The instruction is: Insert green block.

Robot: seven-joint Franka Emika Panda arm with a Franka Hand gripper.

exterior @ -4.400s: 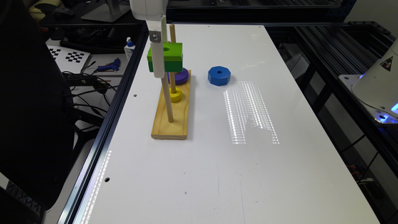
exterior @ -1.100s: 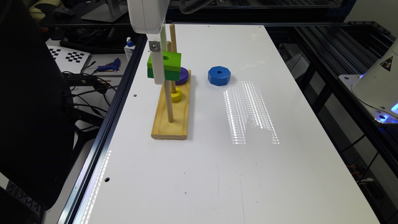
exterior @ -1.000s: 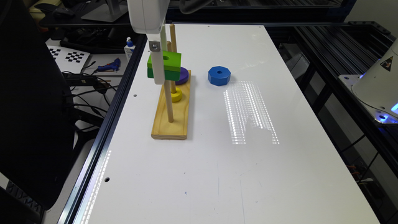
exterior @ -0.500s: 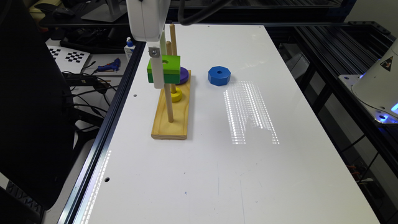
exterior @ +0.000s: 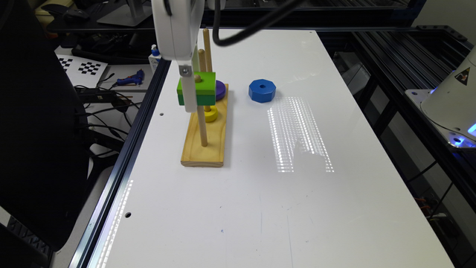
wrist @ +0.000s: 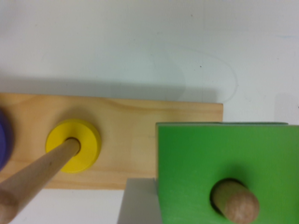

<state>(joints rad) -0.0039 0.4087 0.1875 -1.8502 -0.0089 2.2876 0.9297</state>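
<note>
Where rectangular, green block (exterior: 197, 88) looks smooth.

Green block (wrist: 205, 158) has a wooden peg's rounded tip (wrist: 235, 204) poking up through its hole, sitting over one end of the wooden base (wrist: 140, 135), with a yellow ring (wrist: 88, 140) on the next peg (wrist: 37, 170) and a purple piece (wrist: 3, 140) past it.

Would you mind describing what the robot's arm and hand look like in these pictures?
The arm's end is a smooth white housing with rounded edges. A thick black cable curves away from it. From the hand a slim, flat, light grey finger hangs down, fixed by a small metal screw. No markings show.
</note>
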